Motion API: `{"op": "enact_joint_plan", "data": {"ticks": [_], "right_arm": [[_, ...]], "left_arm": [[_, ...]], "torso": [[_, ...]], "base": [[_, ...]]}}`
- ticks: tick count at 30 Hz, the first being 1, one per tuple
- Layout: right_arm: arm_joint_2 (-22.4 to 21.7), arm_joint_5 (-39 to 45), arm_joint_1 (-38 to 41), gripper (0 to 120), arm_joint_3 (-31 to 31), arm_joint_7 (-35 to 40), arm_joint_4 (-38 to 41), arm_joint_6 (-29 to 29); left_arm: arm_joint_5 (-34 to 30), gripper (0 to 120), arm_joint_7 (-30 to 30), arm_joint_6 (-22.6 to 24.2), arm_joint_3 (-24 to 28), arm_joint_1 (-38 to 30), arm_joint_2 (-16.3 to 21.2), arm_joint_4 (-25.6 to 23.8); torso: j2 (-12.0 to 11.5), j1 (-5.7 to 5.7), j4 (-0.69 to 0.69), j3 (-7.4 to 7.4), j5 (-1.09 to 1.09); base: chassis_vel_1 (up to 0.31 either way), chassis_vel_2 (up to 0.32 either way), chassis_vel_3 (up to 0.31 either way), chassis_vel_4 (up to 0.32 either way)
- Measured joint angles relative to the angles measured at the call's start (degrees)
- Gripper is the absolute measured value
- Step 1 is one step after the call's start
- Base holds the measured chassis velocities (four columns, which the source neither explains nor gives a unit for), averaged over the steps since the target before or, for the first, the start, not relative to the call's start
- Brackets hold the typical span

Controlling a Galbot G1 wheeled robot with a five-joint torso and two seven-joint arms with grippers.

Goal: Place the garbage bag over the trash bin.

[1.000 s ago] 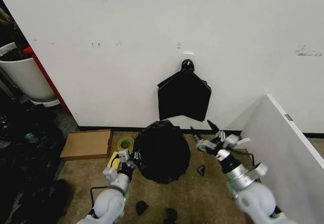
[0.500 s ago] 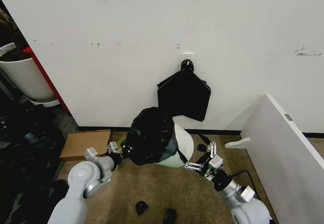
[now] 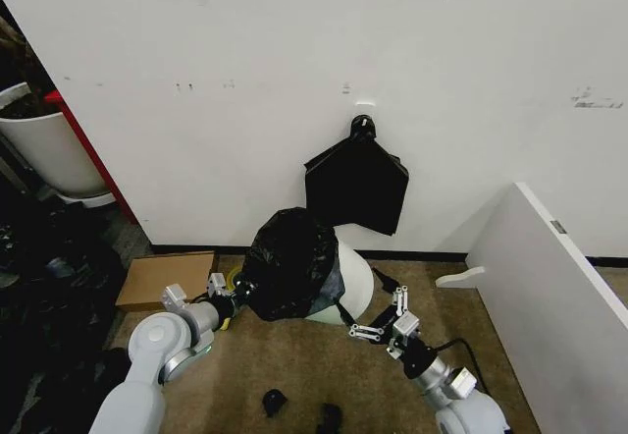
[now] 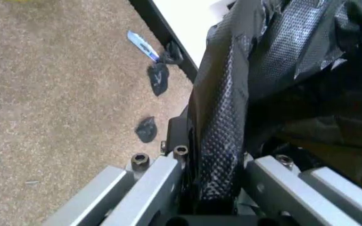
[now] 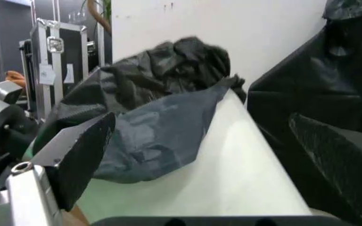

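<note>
at the centre of the head view, the garbage bag (image 3: 289,262) covers the top and left side of the trash bin (image 3: 354,279). the left gripper (image 3: 228,294) jaws pinch the bag; the right gripper (image 3: 385,319), lower right, has wide jaws.

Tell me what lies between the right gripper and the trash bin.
In the head view, only bare brown carpet lies between the open right gripper and the trash bin; the garbage bag, pinched by the left gripper, drapes the bin's other side.
</note>
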Motion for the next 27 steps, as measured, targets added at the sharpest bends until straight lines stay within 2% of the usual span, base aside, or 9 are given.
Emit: {"op": "enact_joint_plan", "data": {"ticks": [8,15,20,24,27], "right_arm": [[1.47,-5.14,1.71,100,0.90,2.81,-4.40,-0.49],[1.11,-6.89,1.83,100,1.87,6.82,-5.47,-2.00],[0.75,-9.27,1.65,100,3.08,7.68,-6.11,-0.95],[-0.39,-4.64,0.64,100,3.30,3.36,-4.96,1.97],[-1.44,0.19,-0.05,100,4.36,-4.50,-4.54,4.27]], "left_arm": [[0.00,0,0.10,0.14,0.74,0.44,-0.05,-2.02],[0.00,0,0.20,0.56,0.69,1.23,-0.08,-3.27],[0.06,0,0.24,0.48,0.62,1.25,-0.12,-3.46],[1.03,0,0.29,-0.17,0.87,1.26,-0.11,-3.47],[2.76,0,0.33,-1.65,1.71,1.24,-0.09,-3.49]], "torso": [[0.00,0.00,-0.01,0.00,0.01],[0.00,0.00,0.00,0.00,0.01],[0.00,0.00,0.00,0.00,0.01],[0.00,0.00,-0.01,0.00,0.01],[0.00,0.00,0.00,0.00,0.01]], "base": [[0.000,0.000,0.000,0.000],[0.000,0.000,0.000,0.000],[0.000,0.000,0.000,0.000],[0.000,0.000,0.000,0.000],[0.000,0.000,0.000,0.000]]}}
